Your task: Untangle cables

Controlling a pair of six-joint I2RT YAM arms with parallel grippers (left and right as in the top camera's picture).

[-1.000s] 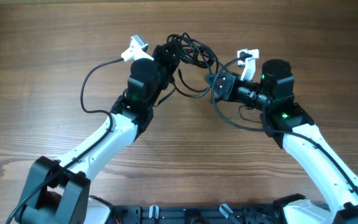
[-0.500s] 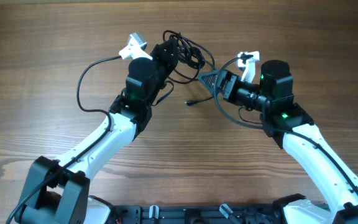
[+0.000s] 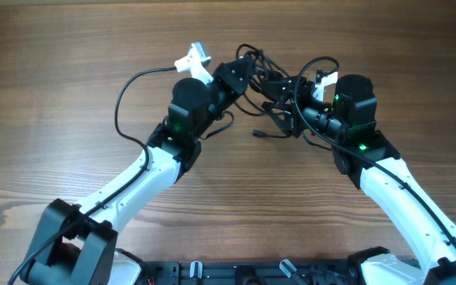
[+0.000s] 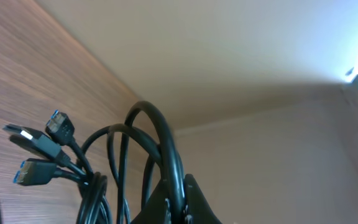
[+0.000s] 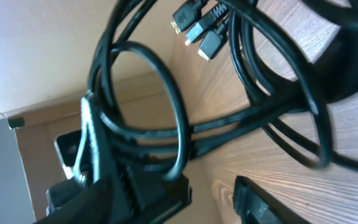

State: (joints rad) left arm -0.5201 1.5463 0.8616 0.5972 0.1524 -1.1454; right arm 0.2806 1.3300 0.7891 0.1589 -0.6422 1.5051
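While glossy black cables point(image 4: 95, 190) loop in a knot, left jaws clamp them, right jaws half-open.

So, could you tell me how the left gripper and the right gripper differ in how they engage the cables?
The left gripper is shut on the cables, while the right gripper stands open with strands running between its jaws. The left gripper reaches in from the left side of the cables; the right gripper comes in from the right side. Both meet at the same knot of cables.
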